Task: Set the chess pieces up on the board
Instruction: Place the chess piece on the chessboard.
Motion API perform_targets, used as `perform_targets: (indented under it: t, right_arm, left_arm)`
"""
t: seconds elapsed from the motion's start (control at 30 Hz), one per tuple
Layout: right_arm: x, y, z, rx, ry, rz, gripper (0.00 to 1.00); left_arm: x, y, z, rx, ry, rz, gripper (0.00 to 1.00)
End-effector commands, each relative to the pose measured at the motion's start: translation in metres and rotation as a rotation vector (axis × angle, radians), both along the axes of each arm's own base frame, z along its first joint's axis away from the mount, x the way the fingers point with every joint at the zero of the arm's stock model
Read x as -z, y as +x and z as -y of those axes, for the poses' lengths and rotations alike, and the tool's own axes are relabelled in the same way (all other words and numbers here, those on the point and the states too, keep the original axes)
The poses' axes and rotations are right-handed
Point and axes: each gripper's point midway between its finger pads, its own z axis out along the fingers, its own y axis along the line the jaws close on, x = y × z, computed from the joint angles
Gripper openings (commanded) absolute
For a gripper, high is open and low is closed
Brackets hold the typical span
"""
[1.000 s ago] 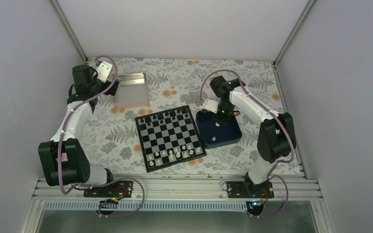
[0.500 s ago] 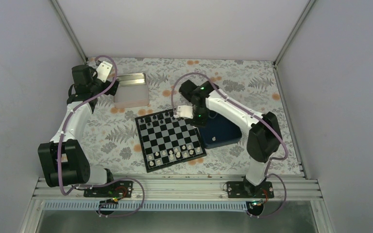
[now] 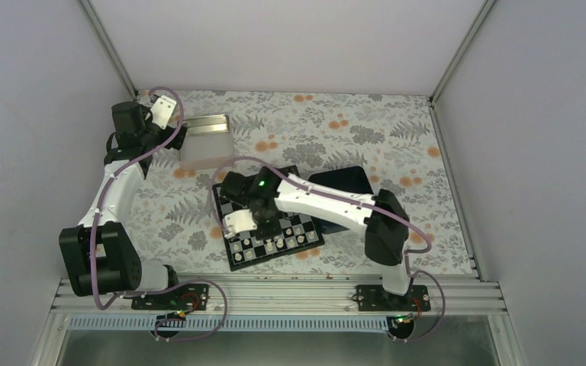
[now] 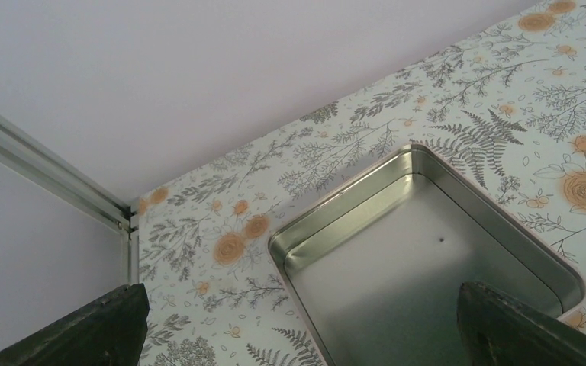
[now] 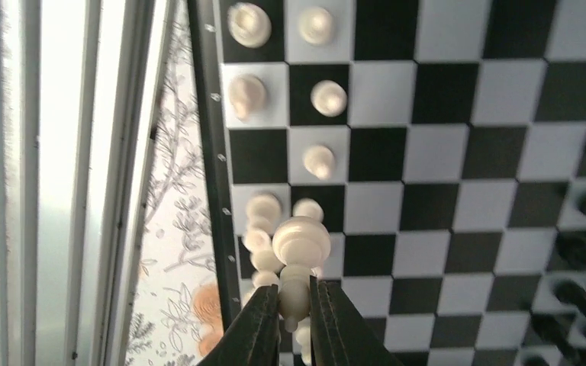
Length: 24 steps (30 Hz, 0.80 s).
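The board [image 3: 268,213] of black and silvery checks lies mid-table, black pieces along its far rows, white pieces [image 3: 267,245] along its near rows. My right gripper [image 3: 238,226] reaches over the board's near-left part. In the right wrist view its fingers [image 5: 260,328] are shut on a cream chess piece [image 5: 297,252], held base-forward above the board [image 5: 458,152] near its left edge, over several white pieces [image 5: 319,160] standing on squares. My left gripper [image 4: 297,335] hangs open over the tin's corner at the far left, its fingers [image 4: 84,332] holding nothing.
A silver metal tin [image 3: 206,140] sits at the far left, seen in the left wrist view as an open tin [image 4: 427,252] with nothing inside but a speck. A dark blue tray [image 3: 347,191] lies right of the board, partly under my right arm. Walls close in the table.
My right arm has swung from over the blue tray leftward and nearer, across the board to its near-left part, carrying a cream piece. The left arm has not moved.
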Motion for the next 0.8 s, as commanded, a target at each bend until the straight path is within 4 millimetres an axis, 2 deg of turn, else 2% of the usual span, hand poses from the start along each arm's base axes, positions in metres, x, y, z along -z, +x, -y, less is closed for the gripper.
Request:
perform_targets:
  t: [0.0,0.17,0.3,0.77]
  right_arm:
    - [0.013,-0.019,-0.014,-0.06,-0.024,-0.04,0.11]
    - [0.03,-0.033,-0.018,-0.094,-0.06,-0.077,0.12]
    - [0.041,-0.035,-0.016,-0.096,-0.084,-0.089,0.12]
    - [0.06,-0.036,-0.019,-0.115,-0.107,-0.111,0.13]
  left_arm:
    - [-0.019,-0.001,0.002,0.011,-0.011,0.045,1.0]
    - [-0.02,-0.002,0.003,0.014,-0.012,0.051,1.0]
    - [-0.022,-0.003,0.004,0.019,-0.015,0.056,1.0]
    - [-0.024,-0.005,0.004,0.02,-0.015,0.064,1.0]
